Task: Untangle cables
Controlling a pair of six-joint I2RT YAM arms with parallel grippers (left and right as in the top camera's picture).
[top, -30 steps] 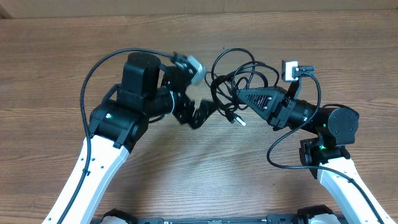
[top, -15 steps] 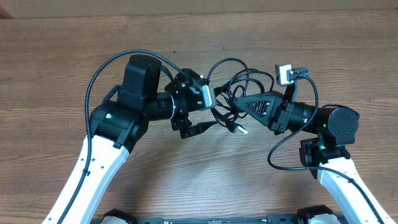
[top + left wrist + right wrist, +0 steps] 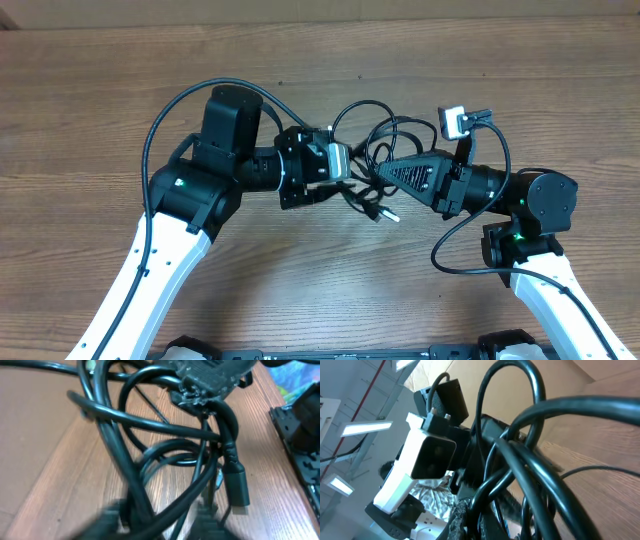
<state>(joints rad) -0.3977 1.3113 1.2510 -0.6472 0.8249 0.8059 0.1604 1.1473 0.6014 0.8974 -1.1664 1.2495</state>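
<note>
Glossy black looped cables, seemingly pinched by right fingers; left fingers blurred, spacing untellable.

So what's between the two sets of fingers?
Only the knotted cables, bridging the left fingers and the right fingers; the overhead view shows it best.
</note>
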